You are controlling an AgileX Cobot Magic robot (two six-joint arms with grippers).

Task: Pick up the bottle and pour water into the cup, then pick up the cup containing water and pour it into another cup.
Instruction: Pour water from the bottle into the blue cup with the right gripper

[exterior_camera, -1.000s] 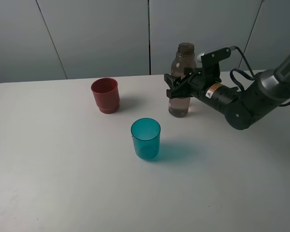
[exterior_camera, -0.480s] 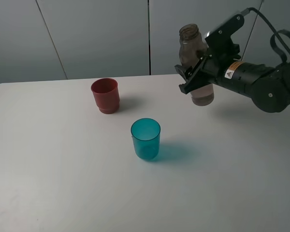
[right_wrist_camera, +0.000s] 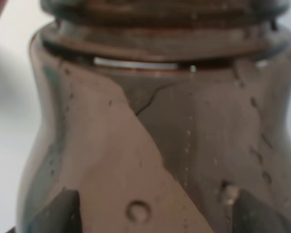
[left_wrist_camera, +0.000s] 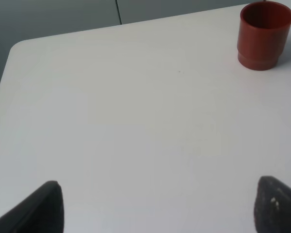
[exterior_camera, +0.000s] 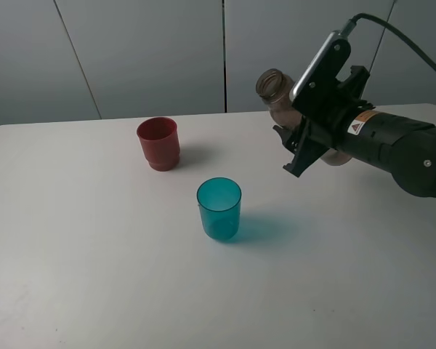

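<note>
At upper right, the right gripper (exterior_camera: 294,149) is clamped on the bottle (exterior_camera: 275,90), tilted in the air, mouth toward the left. The teal cup (exterior_camera: 219,209) stands mid-frame, the red cup (exterior_camera: 158,143) up-left of it.

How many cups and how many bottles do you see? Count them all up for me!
Cups: 2 (opaque red-brown plastic cup, translucent teal plastic tumbler)
Bottles: 1 (tall smoky grey-brown plastic bottle, lifted off the table and tilted)
Total: 3

White table (exterior_camera: 94,276), grey panelled wall (exterior_camera: 145,51) behind, soft light
</note>
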